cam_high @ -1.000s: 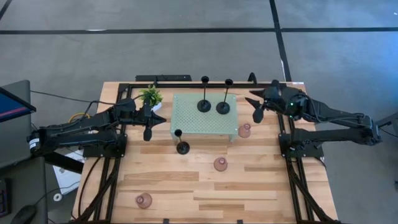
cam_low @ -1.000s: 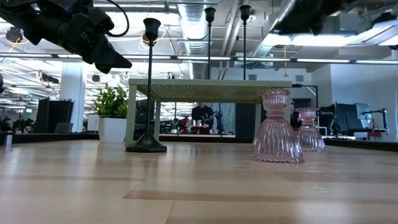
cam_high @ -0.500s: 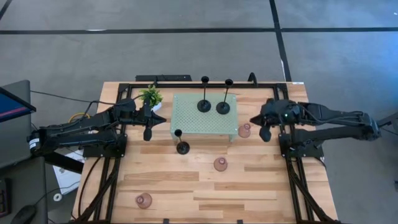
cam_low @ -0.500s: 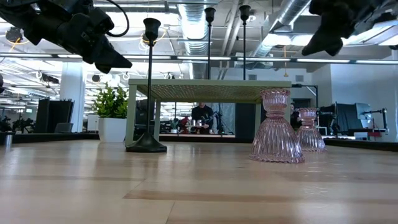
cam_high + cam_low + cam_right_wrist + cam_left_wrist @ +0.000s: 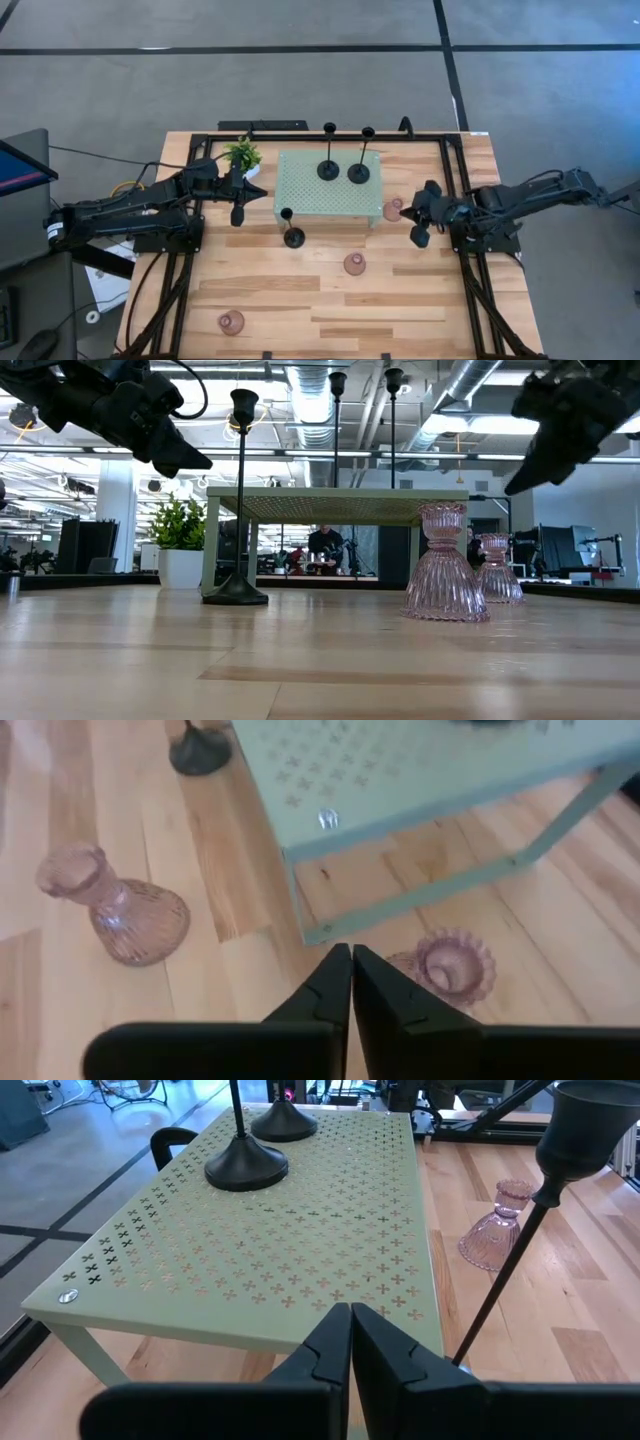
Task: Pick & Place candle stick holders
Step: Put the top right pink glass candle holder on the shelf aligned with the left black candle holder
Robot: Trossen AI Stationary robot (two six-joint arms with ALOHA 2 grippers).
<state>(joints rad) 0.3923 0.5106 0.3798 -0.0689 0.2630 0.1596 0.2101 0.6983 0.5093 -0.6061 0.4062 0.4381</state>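
Two black candle stick holders (image 5: 328, 168) (image 5: 358, 172) stand by their round bases on the mint-green stand (image 5: 330, 195). A third (image 5: 292, 236) stands on the table in front of it. Pink glass holders stand upright by the stand's right near leg (image 5: 393, 210), mid-table (image 5: 354, 263) and near the front left (image 5: 232, 322). My left gripper (image 5: 238, 216) hangs shut at the stand's left edge, holding nothing. My right gripper (image 5: 418, 238) is shut and empty, above the table just right of the pink holder by the leg (image 5: 455, 965).
A small green potted plant (image 5: 243, 155) stands at the stand's far left corner. Black frame rails (image 5: 460, 250) run along the table's sides and far edge. Bare wood lies across the near half of the table (image 5: 420, 310).
My right gripper has swung from beside the stand's far right corner toward the table's near edge and come down lower, shutting its fingers on nothing. It now hangs beside the pink holder at the stand's leg. No holder has moved.
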